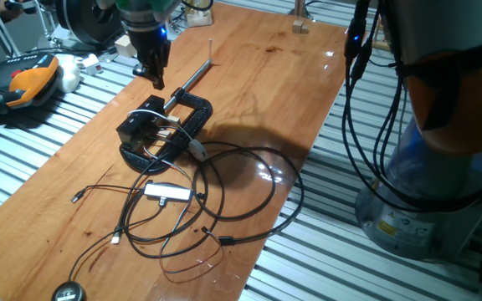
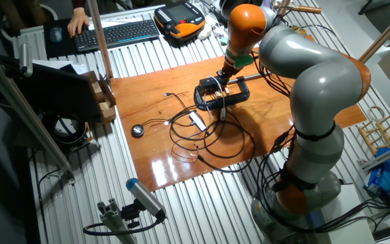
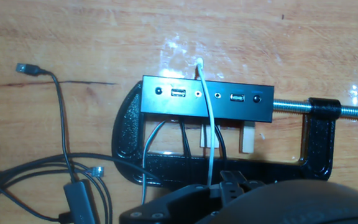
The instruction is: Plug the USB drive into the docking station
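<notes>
Wooden table (image 3: 73,37): docking station (image 3: 207,98) lengthwise across (ports up, hand view).

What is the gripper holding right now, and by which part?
Cannot be told: the gripper hangs above the docking station, fingertips dark and close together; no USB drive is discernible.
</notes>
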